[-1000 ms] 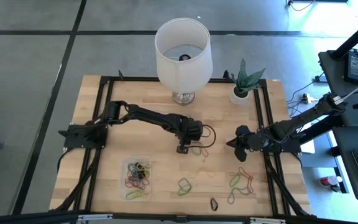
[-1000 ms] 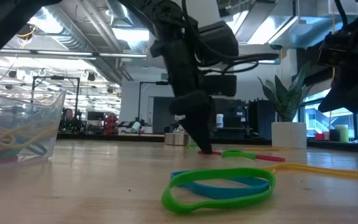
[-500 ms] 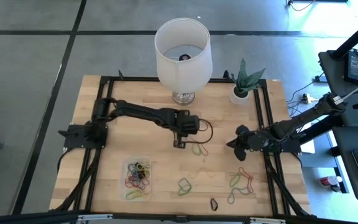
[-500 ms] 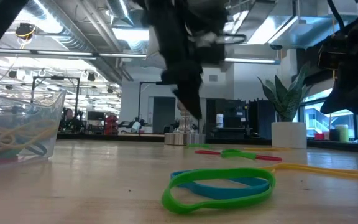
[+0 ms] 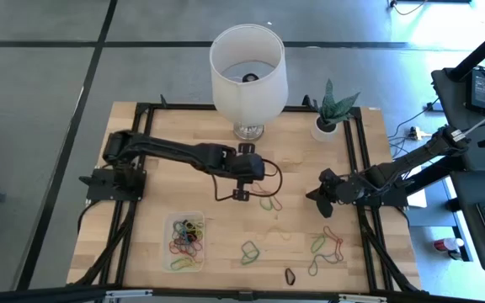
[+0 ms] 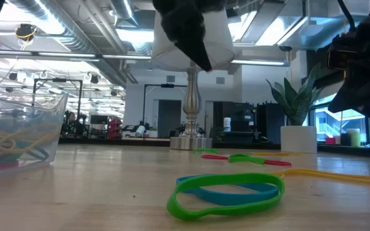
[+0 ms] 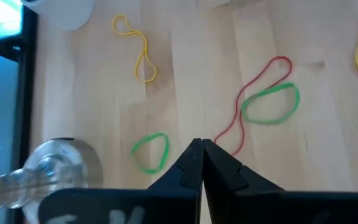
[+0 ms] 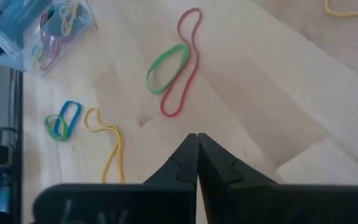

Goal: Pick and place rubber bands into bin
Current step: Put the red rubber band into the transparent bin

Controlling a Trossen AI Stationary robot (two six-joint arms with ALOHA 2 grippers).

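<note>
My left gripper [image 5: 241,195] hangs shut above the middle of the table, with nothing showing between its fingers [image 7: 202,144]; the low view shows its tip [image 6: 203,63] high up. Just beyond it a red rubber band [image 7: 260,93] and a green one [image 7: 271,102] lie flat on the wood [image 5: 268,202]. The clear bin [image 5: 185,242] stands near the front left with several bands inside [image 6: 18,128]. My right gripper [image 5: 318,198] waits shut at the table's right [image 8: 196,135].
More bands lie loose: a green and blue pair [image 5: 249,251] [image 6: 227,192], a black one [image 5: 290,275], and green, red and yellow ones [image 5: 327,248] at the front right. A white lamp [image 5: 248,71] and a potted plant [image 5: 333,114] stand at the far edge.
My left gripper has risen from the tabletop beside the red and green bands to well above it, drifting slightly toward the table's far left. Those bands stay flat on the wood.
</note>
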